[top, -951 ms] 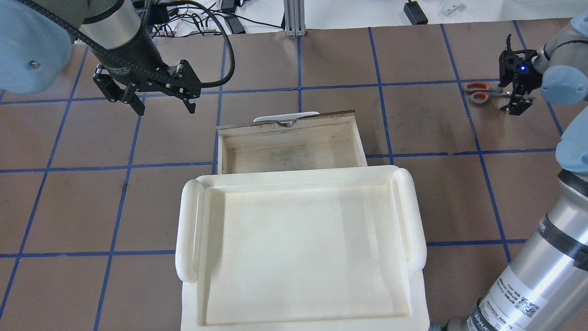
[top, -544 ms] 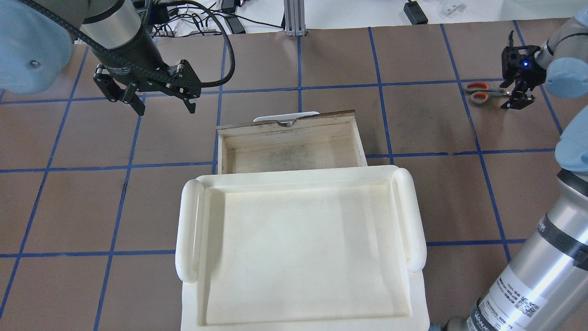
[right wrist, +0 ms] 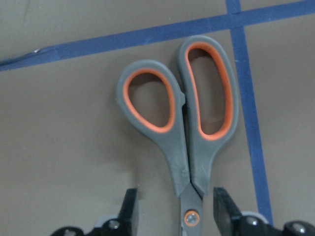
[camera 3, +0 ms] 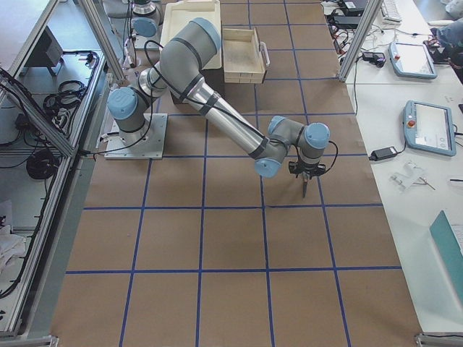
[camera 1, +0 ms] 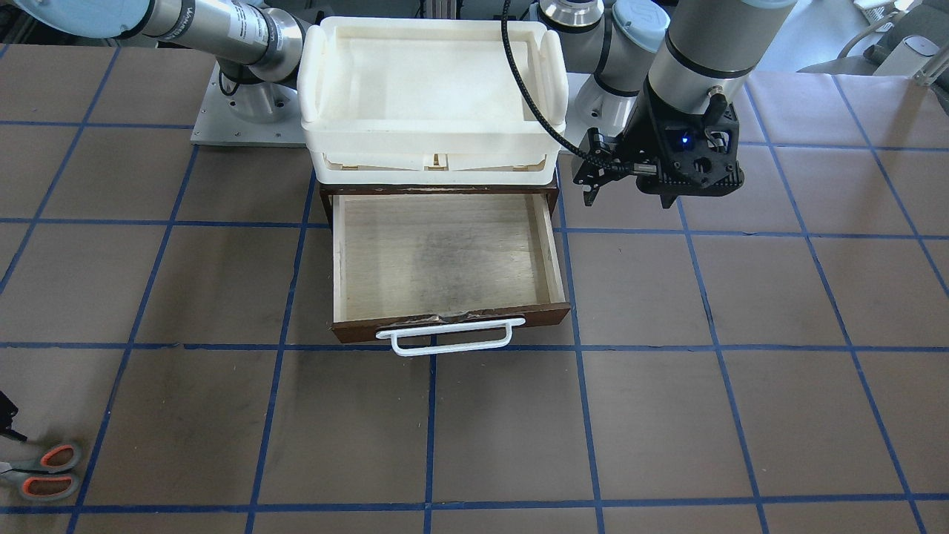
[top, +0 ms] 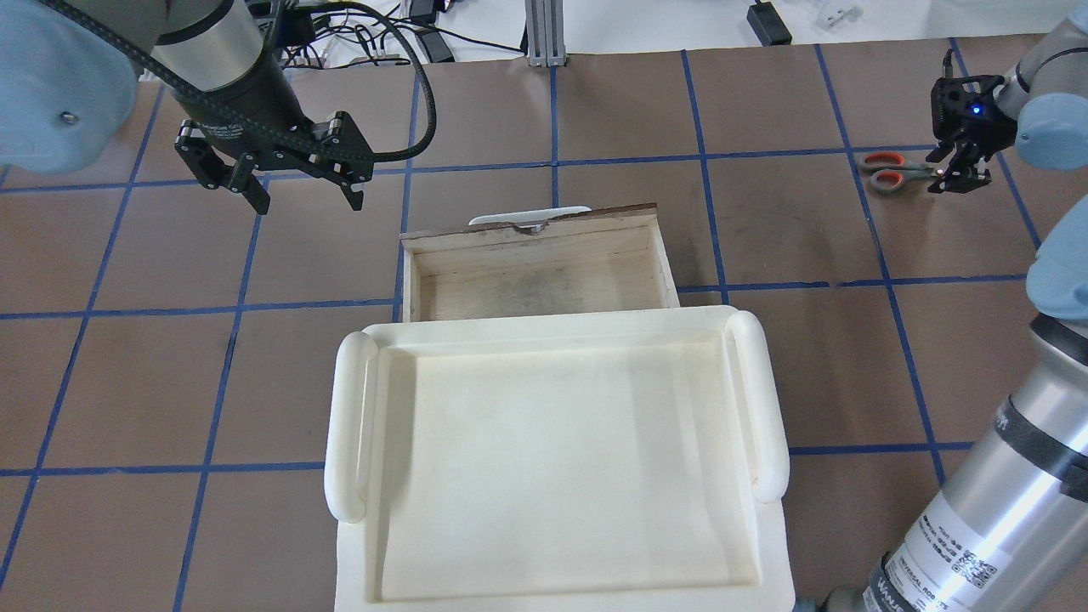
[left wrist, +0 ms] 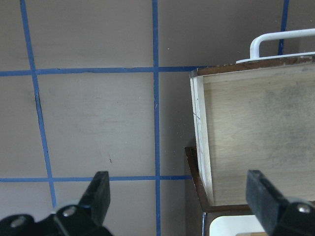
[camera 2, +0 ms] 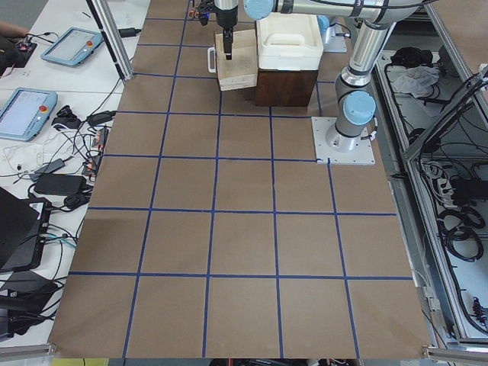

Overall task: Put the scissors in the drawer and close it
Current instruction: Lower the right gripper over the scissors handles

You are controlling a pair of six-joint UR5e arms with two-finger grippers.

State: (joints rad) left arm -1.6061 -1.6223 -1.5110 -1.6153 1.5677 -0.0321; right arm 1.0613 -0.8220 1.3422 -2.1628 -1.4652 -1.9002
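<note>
The scissors (top: 891,171), grey handles lined orange, lie shut on the table at the far right; they also show in the front view (camera 1: 42,470). My right gripper (top: 959,177) is open, down over the blade end. In the right wrist view its fingers (right wrist: 129,209) stand on either side of the scissors (right wrist: 183,123) at the pivot, with a gap on each side. The drawer (top: 527,236) is pulled open and empty, white handle on the far side. My left gripper (top: 307,202) hangs open and empty above the table, left of the drawer (left wrist: 256,128).
A cream-white plastic tray (top: 348,425) sits on top of the dark cabinet, behind the open drawer. Blue tape lines grid the brown table. Cables and devices lie beyond the far edge.
My right gripper has barely moved, but its fingers have closed partway over the scissors' blade end. The left arm and the drawer have not moved.
</note>
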